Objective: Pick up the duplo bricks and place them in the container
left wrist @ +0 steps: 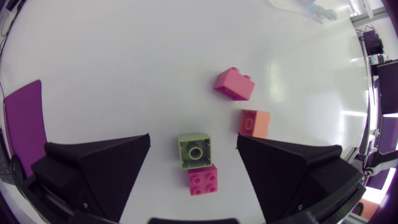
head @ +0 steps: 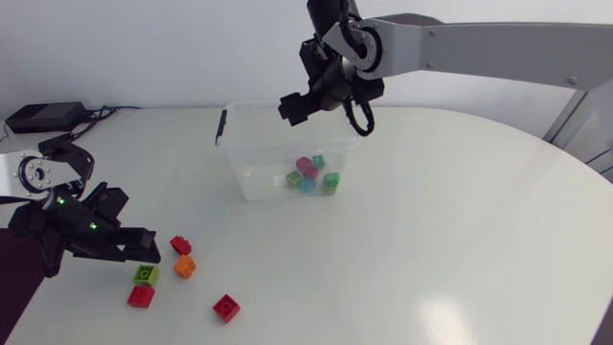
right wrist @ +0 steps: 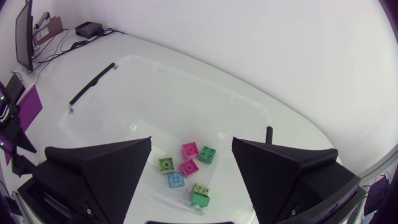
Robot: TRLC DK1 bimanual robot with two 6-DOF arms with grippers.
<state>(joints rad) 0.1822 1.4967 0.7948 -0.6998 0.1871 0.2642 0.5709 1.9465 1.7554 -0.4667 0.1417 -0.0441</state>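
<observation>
**Two bricks may lift together**

My left tool (left wrist: 193, 144), wide, stands over the green brick (left wrist: 194, 151), near left on the counter (head: 460, 211); the red brick (left wrist: 203, 181) touching it may get dragged. My right tool (right wrist: 191, 146), wide and empty, over the container (head: 259, 187), may block delivery

Our container (head: 239, 165) stands mid-table, a cluster of duplo bricks (head: 311, 174) inside it, beneath our right gripper (head: 295, 105). Five loose bricks (head: 184, 266) lie front-left of it, beside our left gripper (head: 144, 249).
</observation>
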